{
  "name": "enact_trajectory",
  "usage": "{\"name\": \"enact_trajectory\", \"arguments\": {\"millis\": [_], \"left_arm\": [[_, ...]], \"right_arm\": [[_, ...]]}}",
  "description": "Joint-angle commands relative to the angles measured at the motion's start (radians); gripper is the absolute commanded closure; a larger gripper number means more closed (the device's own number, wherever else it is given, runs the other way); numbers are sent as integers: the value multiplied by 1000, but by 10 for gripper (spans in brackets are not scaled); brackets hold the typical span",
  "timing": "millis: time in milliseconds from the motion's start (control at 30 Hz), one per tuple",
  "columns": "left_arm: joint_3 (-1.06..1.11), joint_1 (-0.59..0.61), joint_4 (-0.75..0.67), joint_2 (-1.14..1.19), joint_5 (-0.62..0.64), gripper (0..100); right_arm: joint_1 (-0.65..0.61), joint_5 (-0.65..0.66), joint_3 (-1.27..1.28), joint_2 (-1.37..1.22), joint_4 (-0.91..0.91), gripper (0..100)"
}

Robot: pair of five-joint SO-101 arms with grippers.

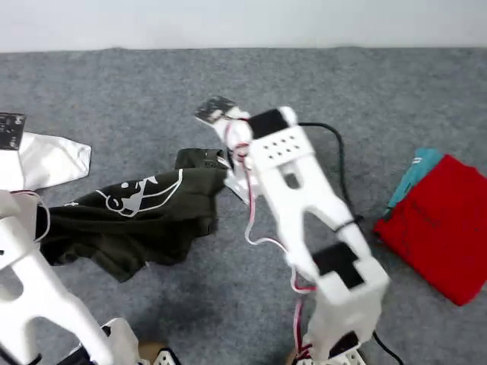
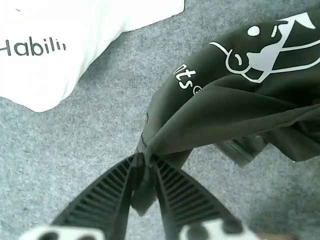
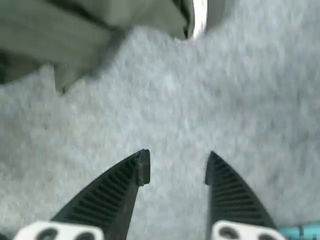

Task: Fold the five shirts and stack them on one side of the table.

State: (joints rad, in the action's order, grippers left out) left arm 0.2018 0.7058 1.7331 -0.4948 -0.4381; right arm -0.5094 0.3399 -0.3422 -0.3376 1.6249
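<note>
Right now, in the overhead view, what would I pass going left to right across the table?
white shirt → dark green shirt → right arm → red shirt

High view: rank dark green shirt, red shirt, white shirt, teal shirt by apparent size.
dark green shirt
red shirt, cropped by frame edge
white shirt, also cropped
teal shirt, mostly under the red shirt

Left gripper (image 2: 145, 162) is clamped on the shirt (image 2: 240, 100) by the left edge of the table (image 1: 396, 91); right gripper (image 3: 175, 167) is about half open, pointed down.
</note>
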Motion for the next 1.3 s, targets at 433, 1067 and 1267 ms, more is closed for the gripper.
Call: {"name": "enact_trajectory", "arguments": {"millis": [433, 1067, 1267], "left_arm": [[-1, 6, 18, -31, 21, 995], [-1, 6, 18, -31, 23, 995], [-22, -17, 18, -38, 101, 995]], "right_arm": [[-251, 2, -397, -312, 5, 783], [-193, 2, -664, -437, 51, 988], [-113, 38, -833, -406, 174, 989]]}}
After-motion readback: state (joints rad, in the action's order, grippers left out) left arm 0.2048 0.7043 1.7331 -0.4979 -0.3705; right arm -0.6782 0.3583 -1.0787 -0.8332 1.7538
